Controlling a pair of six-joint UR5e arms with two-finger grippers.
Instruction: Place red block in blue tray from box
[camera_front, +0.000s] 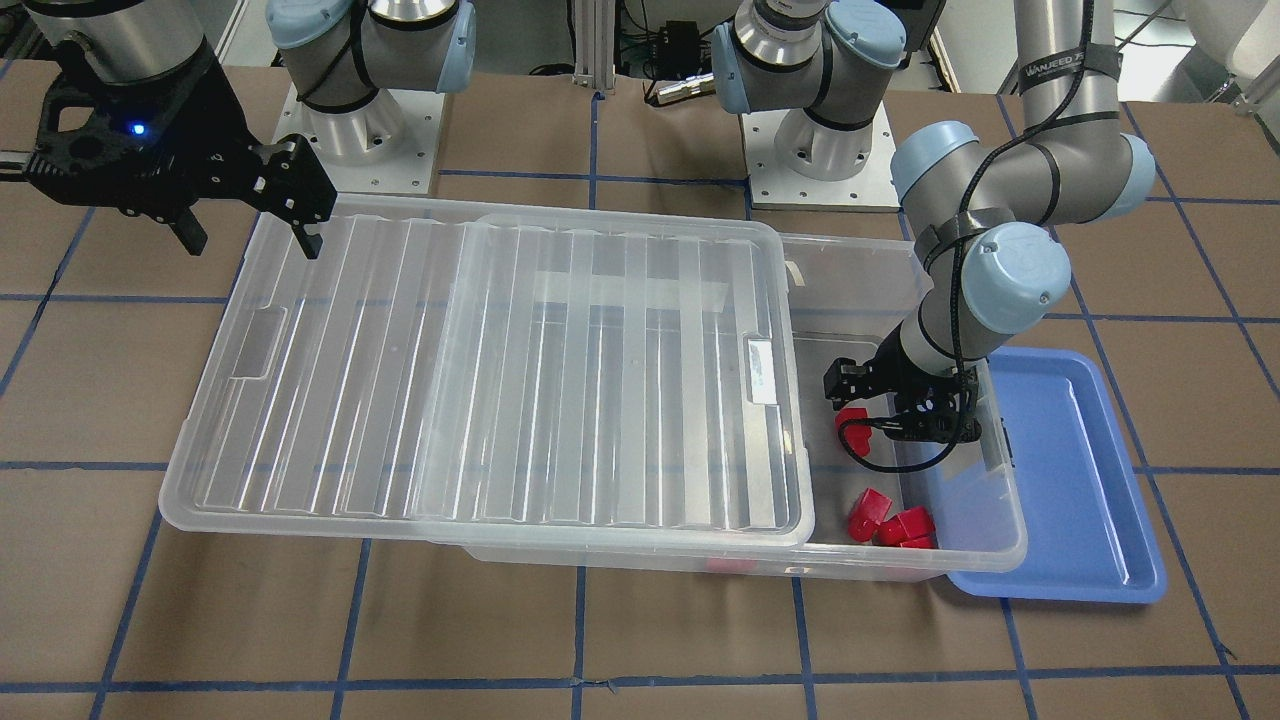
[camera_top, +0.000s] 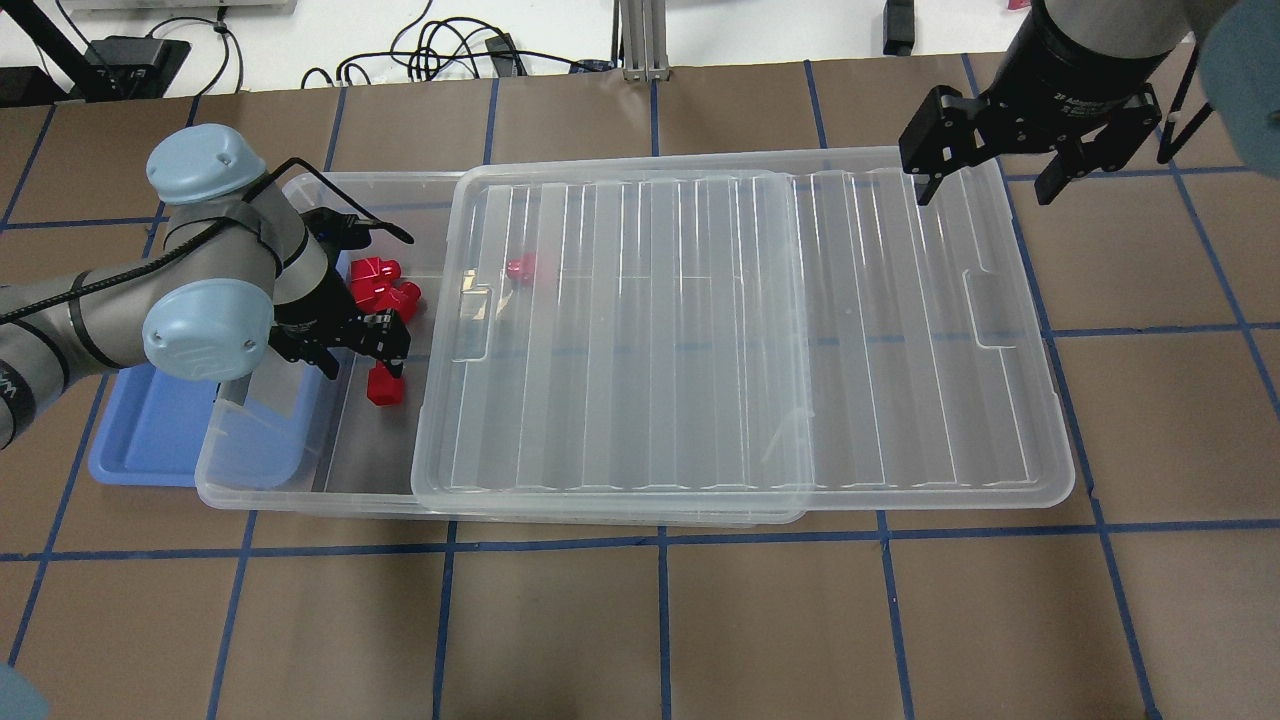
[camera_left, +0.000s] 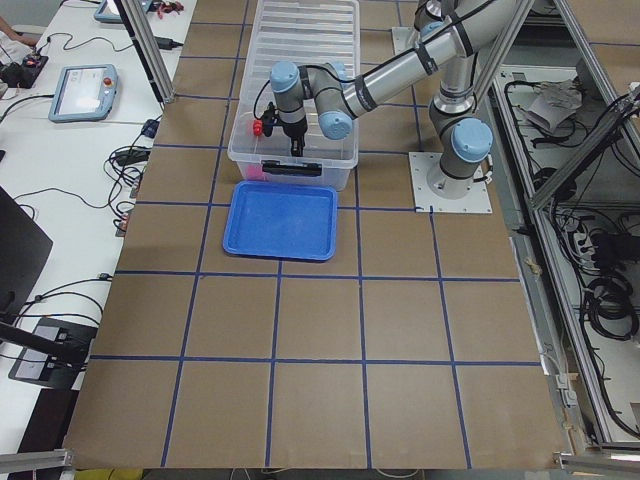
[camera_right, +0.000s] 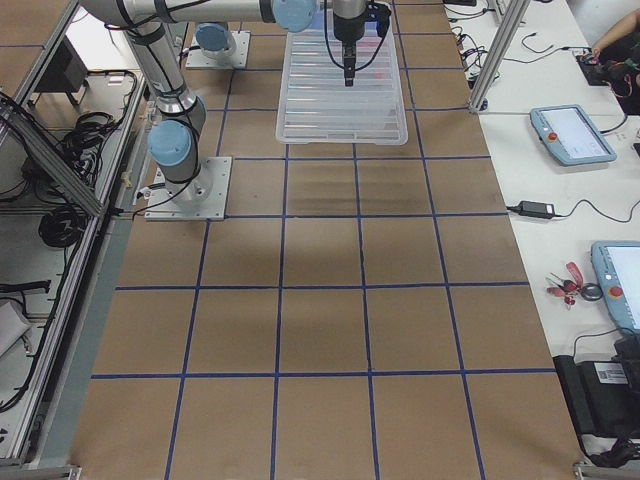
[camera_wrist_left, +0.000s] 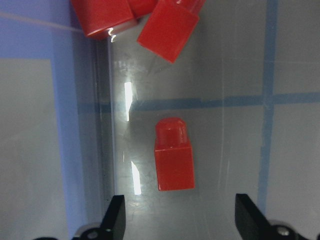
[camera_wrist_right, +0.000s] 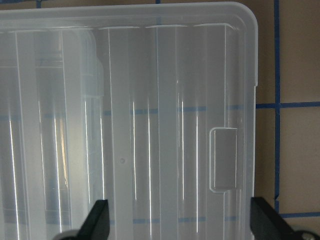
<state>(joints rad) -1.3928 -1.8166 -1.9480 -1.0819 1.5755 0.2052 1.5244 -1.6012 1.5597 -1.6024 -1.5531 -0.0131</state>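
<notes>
The box (camera_top: 300, 495) is a clear bin with its ribbed lid (camera_top: 620, 340) slid toward the right arm's side, so the bin's left end is uncovered. My left gripper (camera_top: 365, 348) is down inside that end, open and empty. In the left wrist view a single red block (camera_wrist_left: 174, 155) lies flat on the bin floor just ahead of the open gripper (camera_wrist_left: 182, 220), between the finger lines. The block also shows in the overhead view (camera_top: 385, 385). The blue tray (camera_top: 150, 430) lies beside the bin's left end, partly under its rim. My right gripper (camera_top: 985, 190) hangs open and empty above the lid's far corner.
More red blocks (camera_top: 385, 285) are piled against the bin's far wall close to my left gripper, and they show at the top of the left wrist view (camera_wrist_left: 167, 27). One red block (camera_top: 522, 267) lies under the lid. The bin's walls close in around my left gripper.
</notes>
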